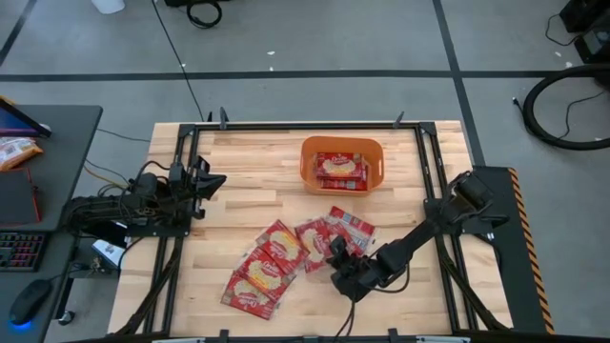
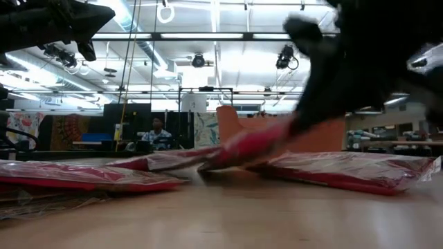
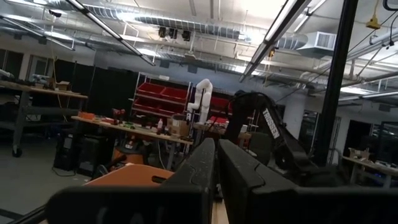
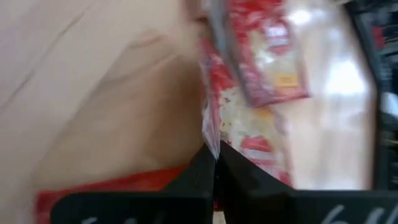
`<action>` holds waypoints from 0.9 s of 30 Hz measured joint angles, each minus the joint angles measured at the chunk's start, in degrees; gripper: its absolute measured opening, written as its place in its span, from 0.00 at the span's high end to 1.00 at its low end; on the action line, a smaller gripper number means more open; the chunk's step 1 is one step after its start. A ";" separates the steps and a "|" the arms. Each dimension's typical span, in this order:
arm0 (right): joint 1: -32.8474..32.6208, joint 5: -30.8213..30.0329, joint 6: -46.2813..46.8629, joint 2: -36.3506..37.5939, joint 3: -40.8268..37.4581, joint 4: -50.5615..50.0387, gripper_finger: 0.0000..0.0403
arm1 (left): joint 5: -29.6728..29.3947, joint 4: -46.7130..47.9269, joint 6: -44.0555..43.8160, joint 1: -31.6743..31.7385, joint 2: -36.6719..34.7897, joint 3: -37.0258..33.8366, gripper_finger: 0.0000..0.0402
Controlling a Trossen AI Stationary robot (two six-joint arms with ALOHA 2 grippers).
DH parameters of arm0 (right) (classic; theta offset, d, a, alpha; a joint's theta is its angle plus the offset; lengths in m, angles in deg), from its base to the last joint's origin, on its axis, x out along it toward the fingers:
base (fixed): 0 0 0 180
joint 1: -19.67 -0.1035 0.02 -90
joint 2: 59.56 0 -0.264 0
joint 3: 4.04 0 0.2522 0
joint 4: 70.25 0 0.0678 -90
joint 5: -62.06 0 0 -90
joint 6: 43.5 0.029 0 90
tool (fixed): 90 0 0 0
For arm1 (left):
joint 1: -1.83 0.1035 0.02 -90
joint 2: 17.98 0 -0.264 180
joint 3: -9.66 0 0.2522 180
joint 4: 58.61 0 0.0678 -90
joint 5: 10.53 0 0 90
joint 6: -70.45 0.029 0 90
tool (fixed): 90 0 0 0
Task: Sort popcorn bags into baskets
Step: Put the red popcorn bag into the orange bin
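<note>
The wooden bench (image 1: 238, 181) filled the middle of the high view, with a dark side desk (image 1: 48, 162) to its left carrying an orange-and-white snack bag (image 1: 17, 151). At far centre of the bench sat the orange basket (image 1: 342, 164), with popcorn bags inside (image 1: 341, 170), at least two by the look of it. The right arm reached in from the right edge toward near centre; the left arm waited folded at the left edge, its left gripper (image 3: 216, 163) pinched together on nothing and aimed level across the bench toward the basket. Loose popcorn bags lay in a cluster near centre: two overlapping at near left (image 1: 259, 282), one above them (image 1: 282, 242), one at the centre (image 1: 313, 236), and two overlapping right of it (image 1: 352, 225). The right gripper (image 4: 215, 155) sat on the near-right side of that cluster with its jaws clamped on the thin edge of one bag (image 4: 214, 121); in the low view that bag (image 2: 242, 149) tilted up off the wood at one end. Step in hand, as I judged it: pick-up of one bag, grip made, lift barely begun. Next move called for raising it clear, carrying it far to the basket and releasing above the rim. Risk: the neighbouring bag touched or overlapped the held one and could drag along; an edge pinch on slick film could slip.
</note>
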 joint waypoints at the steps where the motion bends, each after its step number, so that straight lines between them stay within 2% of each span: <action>1: 0.06 -1.23 -0.33 1.08 0.83 -2.12 0.95 | -0.01 0.01 0.00 0.00 0.01 0.00 0.94; 8: 1.08 -9.21 -5.82 9.66 7.83 -17.86 0.98 | 0.00 0.01 0.00 0.00 0.01 0.00 0.94; 12: 2.56 -14.31 -9.60 15.43 9.95 -20.61 0.97 | 0.01 0.01 0.00 0.00 0.00 0.00 0.94; 23: 14.75 -14.46 -17.11 31.98 10.10 -20.43 0.98 | 0.00 0.00 0.04 -0.01 0.00 0.00 0.94; 27: 21.03 -14.17 -13.35 35.46 10.10 -22.08 0.98 | 0.02 0.01 0.02 0.00 0.01 0.00 0.94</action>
